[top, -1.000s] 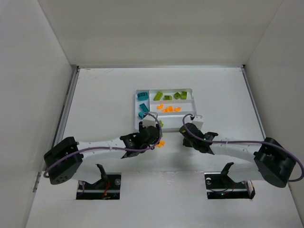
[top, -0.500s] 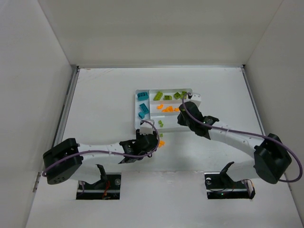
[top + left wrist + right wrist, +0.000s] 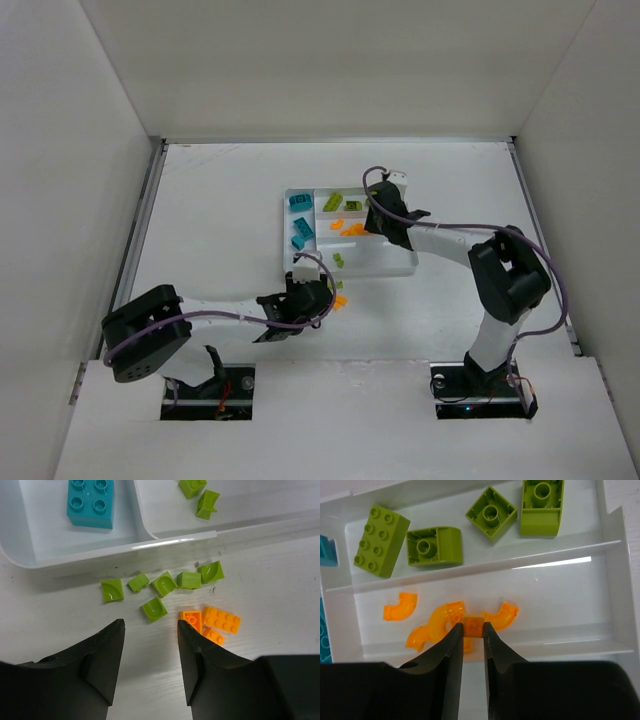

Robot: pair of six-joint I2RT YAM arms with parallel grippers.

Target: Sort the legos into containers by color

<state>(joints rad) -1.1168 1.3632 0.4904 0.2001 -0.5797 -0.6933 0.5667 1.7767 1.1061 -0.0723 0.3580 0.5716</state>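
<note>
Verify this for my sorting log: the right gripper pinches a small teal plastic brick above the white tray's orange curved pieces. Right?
No: the small plastic brick in the right gripper is orange, not teal, as the right wrist view shows. The rest stands.

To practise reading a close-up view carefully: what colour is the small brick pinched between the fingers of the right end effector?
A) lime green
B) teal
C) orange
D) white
C: the right wrist view shows the right end effector closed on a small orange brick, over the middle tray section that holds orange curved pieces.
</note>
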